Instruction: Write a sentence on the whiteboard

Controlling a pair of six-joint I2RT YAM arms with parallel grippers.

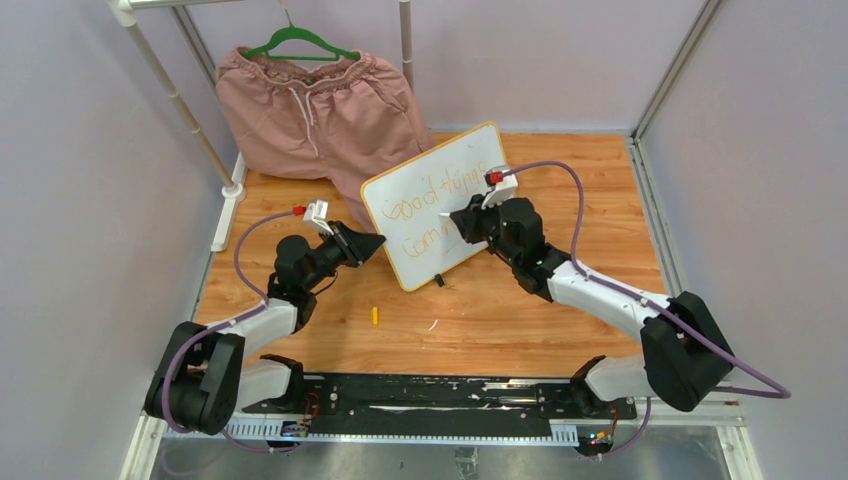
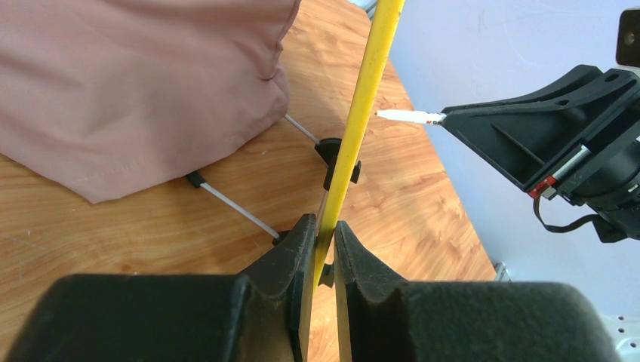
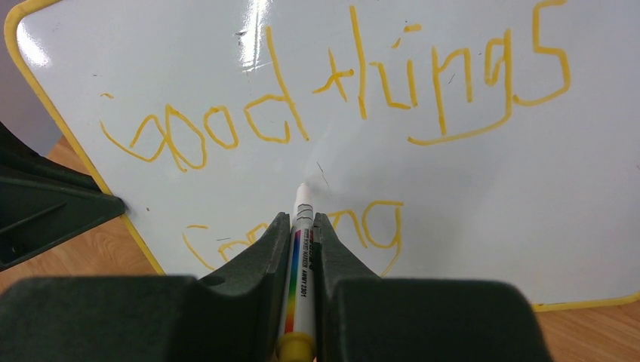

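Note:
The whiteboard (image 1: 452, 178) stands tilted on the wooden table, white with a yellow frame (image 2: 365, 90). My left gripper (image 1: 376, 243) (image 2: 324, 226) is shut on its left edge. The sentence (image 3: 340, 90) is in orange: "good things" on top, and a second line (image 3: 377, 226) partly hidden behind my fingers. My right gripper (image 1: 457, 218) (image 3: 302, 220) is shut on a white marker (image 3: 302, 256). The marker's tip (image 3: 301, 188) (image 2: 404, 116) points at the board's face between the two lines, very close to it.
Pink shorts (image 1: 320, 110) on a green hanger lie behind the board, reaching its left side (image 2: 136, 83). A small yellow cap (image 1: 375, 316) lies on the table in front. The board's black clip feet (image 2: 330, 149) rest on the wood. Grey walls enclose the table.

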